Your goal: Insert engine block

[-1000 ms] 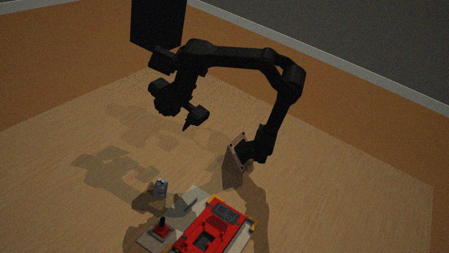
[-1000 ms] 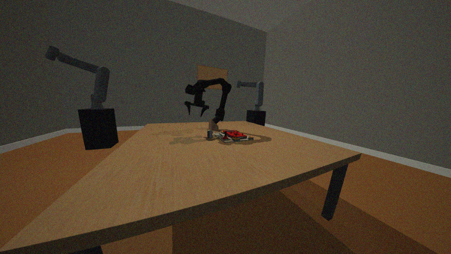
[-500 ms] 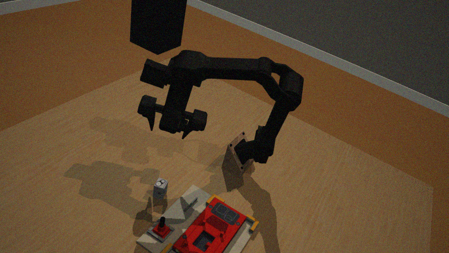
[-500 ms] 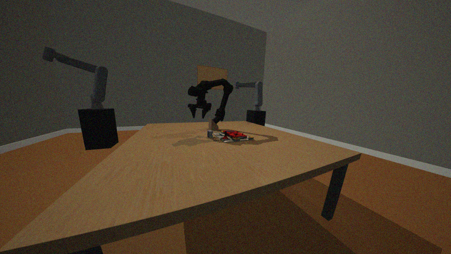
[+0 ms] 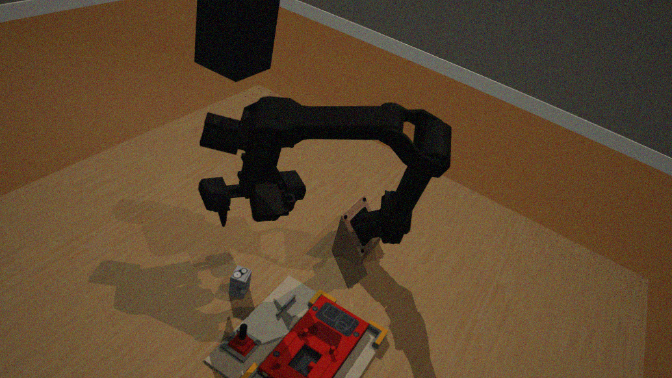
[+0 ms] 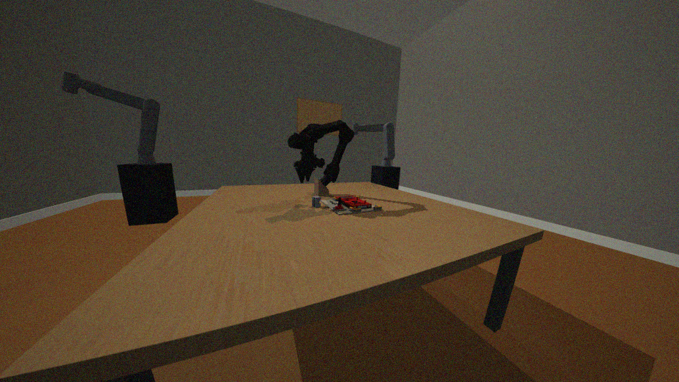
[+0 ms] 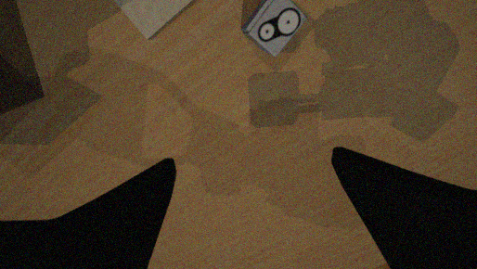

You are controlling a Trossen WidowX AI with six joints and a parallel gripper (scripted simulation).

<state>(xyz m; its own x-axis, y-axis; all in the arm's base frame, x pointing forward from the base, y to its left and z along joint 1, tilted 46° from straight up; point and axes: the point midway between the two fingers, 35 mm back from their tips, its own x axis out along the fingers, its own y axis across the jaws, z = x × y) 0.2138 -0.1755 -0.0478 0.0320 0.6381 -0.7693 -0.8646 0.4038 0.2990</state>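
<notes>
The engine block (image 5: pixel 240 282) (image 6: pixel 316 201) (image 7: pixel 277 28) is a small grey box with two white circles on top. It stands upright on the table beside the pale board; its slot side cannot be made out. The red car body (image 5: pixel 339 345) (image 6: pixel 352 201) lies on the board. Its rectangular opening (image 5: pixel 303 357) shows dark and empty, with a small red projection at one edge. My gripper (image 7: pixel 253 160) is open and empty, above the table. In the wrist view the block is beyond the fingertips, near the top edge. One finger is partly hidden in the top view.
The pale board (image 5: pixel 268 318) (image 7: pixel 155 16) carries yellow corner pieces, a thin grey bar (image 5: pixel 285 304) and a red piece with an upright black knob (image 5: pixel 243 330). A brown angled plate (image 5: pixel 347 256) stands at the arm's base. Arm shadows fall around the block.
</notes>
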